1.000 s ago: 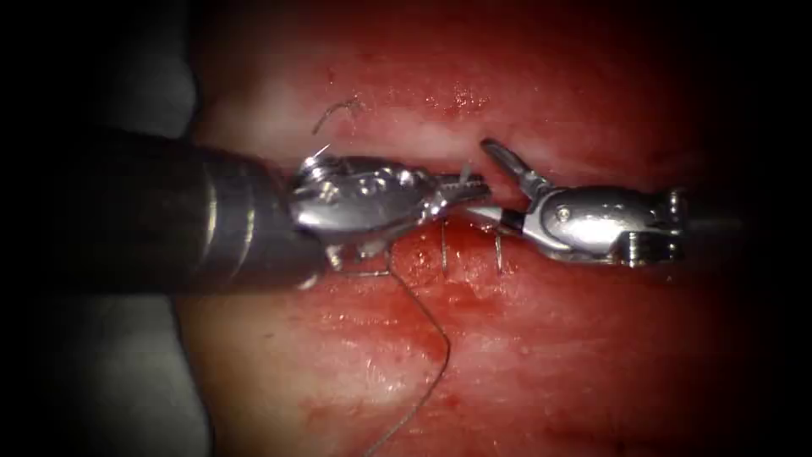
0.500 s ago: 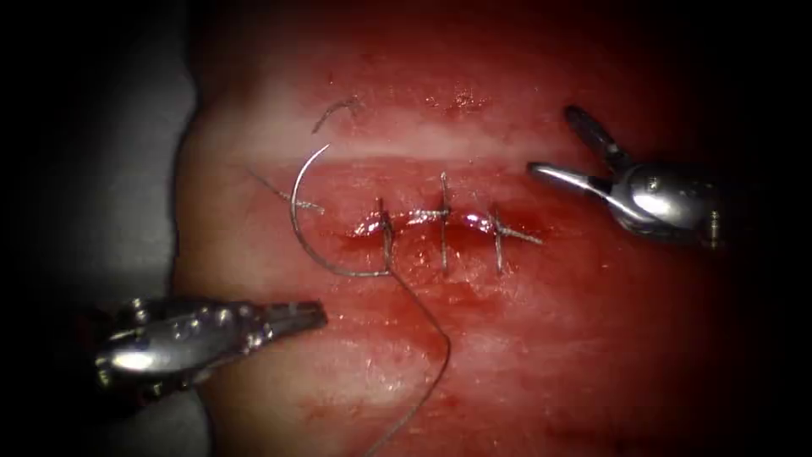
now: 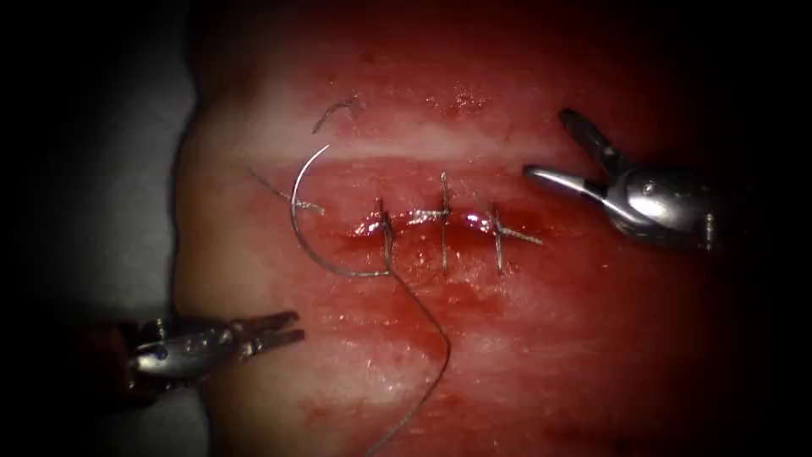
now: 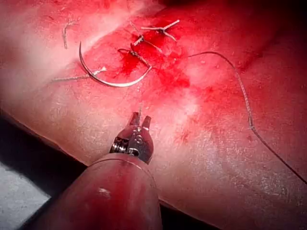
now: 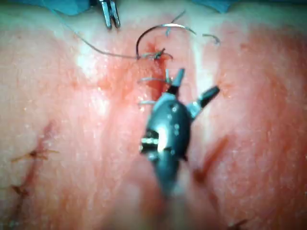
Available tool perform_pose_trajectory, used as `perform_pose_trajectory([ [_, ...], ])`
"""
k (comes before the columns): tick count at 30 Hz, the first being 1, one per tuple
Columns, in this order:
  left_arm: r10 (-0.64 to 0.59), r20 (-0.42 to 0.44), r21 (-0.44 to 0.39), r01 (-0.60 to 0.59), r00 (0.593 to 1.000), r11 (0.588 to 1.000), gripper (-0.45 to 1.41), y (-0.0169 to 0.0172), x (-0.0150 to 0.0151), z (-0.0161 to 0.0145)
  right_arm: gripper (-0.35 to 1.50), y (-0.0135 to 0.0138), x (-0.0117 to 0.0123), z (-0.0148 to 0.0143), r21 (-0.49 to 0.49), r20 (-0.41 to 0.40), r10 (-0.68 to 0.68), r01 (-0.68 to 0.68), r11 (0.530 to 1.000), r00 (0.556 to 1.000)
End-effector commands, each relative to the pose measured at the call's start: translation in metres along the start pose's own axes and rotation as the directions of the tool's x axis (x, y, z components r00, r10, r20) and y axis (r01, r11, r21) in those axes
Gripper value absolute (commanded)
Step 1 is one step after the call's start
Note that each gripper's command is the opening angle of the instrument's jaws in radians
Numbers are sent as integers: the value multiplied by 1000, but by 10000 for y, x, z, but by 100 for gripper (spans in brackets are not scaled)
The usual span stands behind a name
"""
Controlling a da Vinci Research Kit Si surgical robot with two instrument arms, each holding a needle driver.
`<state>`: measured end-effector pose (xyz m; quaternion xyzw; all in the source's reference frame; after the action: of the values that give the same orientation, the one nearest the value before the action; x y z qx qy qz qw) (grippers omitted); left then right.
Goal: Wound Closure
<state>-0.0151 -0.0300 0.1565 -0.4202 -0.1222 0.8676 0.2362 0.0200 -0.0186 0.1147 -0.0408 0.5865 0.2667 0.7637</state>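
Needle [image 3: 298,222] free on the tissue [image 3: 524,355] at the cut's [image 3: 423,218] left end, lying flat, not visibly in the tissue, thread [image 3: 427,326] trailing toward the near edge. Left tool [image 3: 279,330] near the tissue's left edge, jaws slightly parted, a scrap of thread at them. Right tool [image 3: 562,156] past the cut's right end, jaws wide, empty. Probably stiff, light, slippery steel: best taken on the curved body, clear of tip and thread end.

Left tool [image 4: 139,120] jaws slightly parted, a scrap of thread at them, needle [image 4: 111,79] on tissue [image 4: 201,143]
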Motion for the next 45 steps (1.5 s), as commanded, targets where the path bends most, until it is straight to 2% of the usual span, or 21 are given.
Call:
perform_pose_trajectory([
  [1,-6,15,7,6,1000,1000,42,8,-15,8,130,-9,-7,4,4,2,3,-3,1000,1000],
  [4,-3,48,25,2,999,1000,63,1,-36,5,130,-10,-8,5,4,4,3,-3,1000,1000],
  [7,-9,76,22,8,997,1000,68,-6,-49,-6,130,-11,-9,6,5,7,2,-2,1000,1000],
  [16,-33,90,35,30,995,999,68,-25,-69,-76,130,-12,-9,7,4,10,1,-1,1000,1000],
  [19,-58,100,40,54,993,998,68,-28,-65,-107,130,-12,-9,7,4,10,1,-1,1000,1000],
  [20,-68,99,42,64,993,997,68,-29,-60,-113,130,-12,-9,7,4,10,1,-1,1000,1000],
  [24,-74,-16,67,75,997,995,66,-26,-21,-132,135,-12,-9,6,22,37,-2,1,1000,999],
  [29,-64,-76,20,65,995,998,68,-11,37,-138,140,-16,-8,-3,89,128,-12,1,996,992],
  [32,-45,-108,-2,45,993,999,71,-4,72,-135,136,-20,-5,-12,140,146,-15,-6,990,989],
  [37,18,-260,-10,-22,965,1000,73,-4,121,-123,120,-38,2,-28,255,163,-31,-12,967,986],
  [39,66,-302,6,-67,951,998,83,-7,134,-117,121,-38,11,-30,269,169,-55,8,963,984],
  [40,87,-311,13,-88,946,996,98,-8,139,-113,125,-38,15,-31,271,167,-63,15,962,984],
  [43,141,-308,47,-133,941,990,118,-16,152,-100,133,-38,25,-33,286,147,-93,48,957,985],
  [45,150,-310,60,-138,939,989,121,-25,159,-88,133,-41,30,-37,336,154,-141,82,938,978],
])
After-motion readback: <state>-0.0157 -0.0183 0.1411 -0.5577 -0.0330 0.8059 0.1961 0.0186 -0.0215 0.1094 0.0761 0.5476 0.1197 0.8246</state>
